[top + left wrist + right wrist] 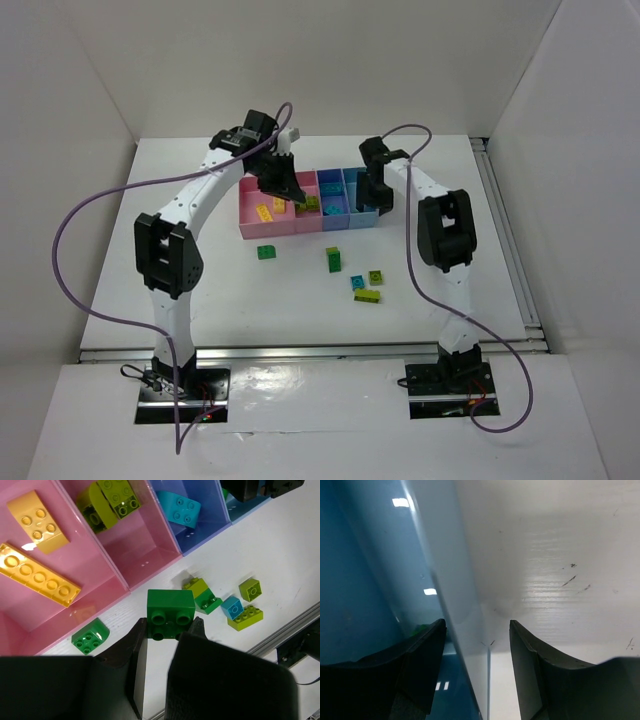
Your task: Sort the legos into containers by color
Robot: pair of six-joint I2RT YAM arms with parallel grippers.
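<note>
Dark green brick [170,611] sits clamped in the left gripper [169,627] by the pink bins [145,555]; the right gripper [476,626] gapes, seemingly astride the light blue bin [370,580] wall.

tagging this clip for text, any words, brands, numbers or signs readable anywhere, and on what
No text can be read in any view.
Studs of the long yellow brick and the dark green brick: any embossing is too blurred to read.
bins: no label shows.
left arm: no marking legible.
</note>
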